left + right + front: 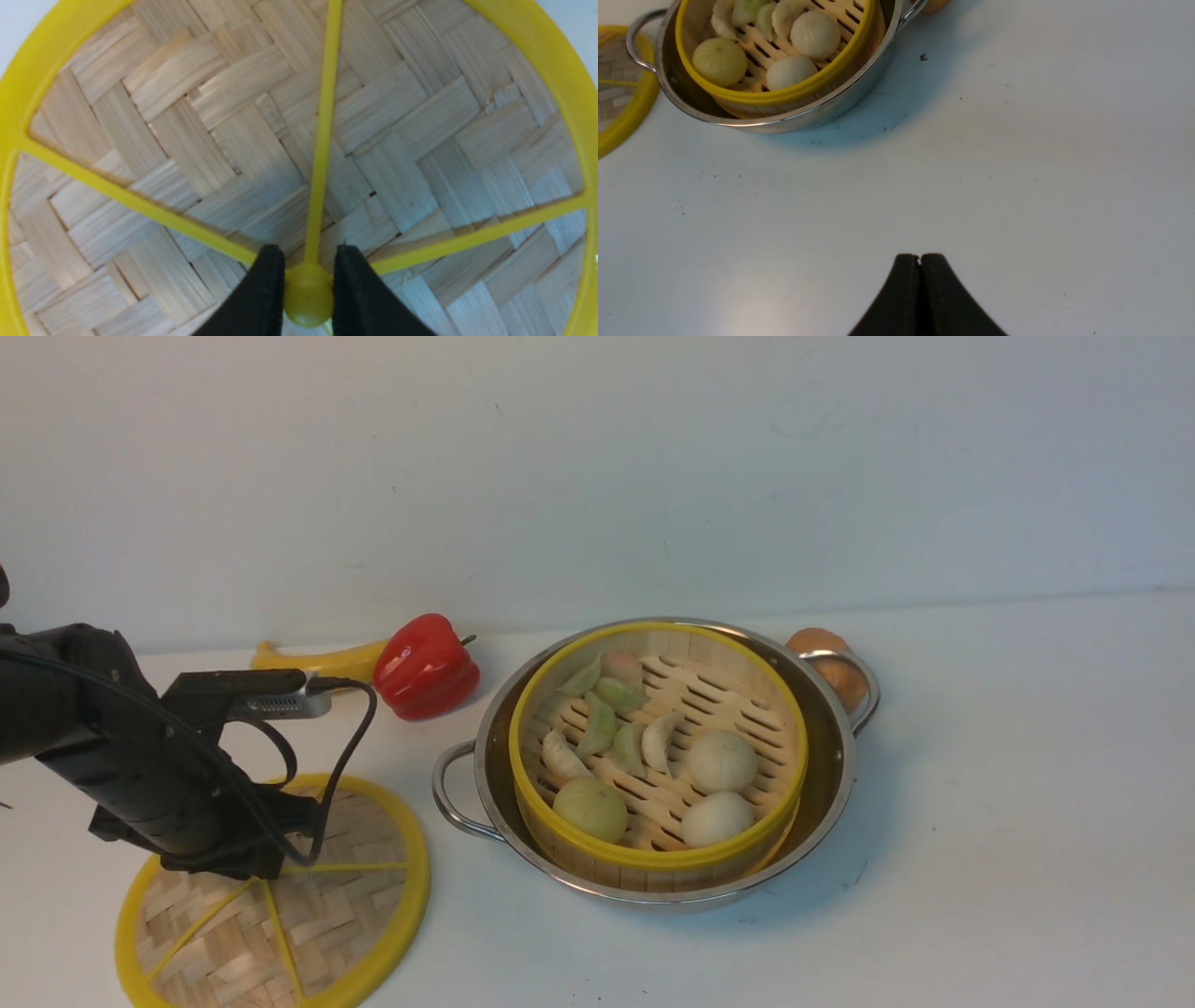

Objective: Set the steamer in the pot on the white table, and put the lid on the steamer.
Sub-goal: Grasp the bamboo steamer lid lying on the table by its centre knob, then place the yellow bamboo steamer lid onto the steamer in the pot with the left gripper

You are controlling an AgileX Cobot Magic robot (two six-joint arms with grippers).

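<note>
The front camera looks forward and slightly down over the white table (1027, 784) from between the arms, the left wrist camera looks very closely onto the lid (196, 130), and the right wrist camera, from farther off, shares the pot (852, 103) and the lid's rim with the front view.

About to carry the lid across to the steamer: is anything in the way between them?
Nothing visible does. Between lid and steamer lie only bare table and the low side handle of the pot; the red pepper sits farther back, off that line.
</note>
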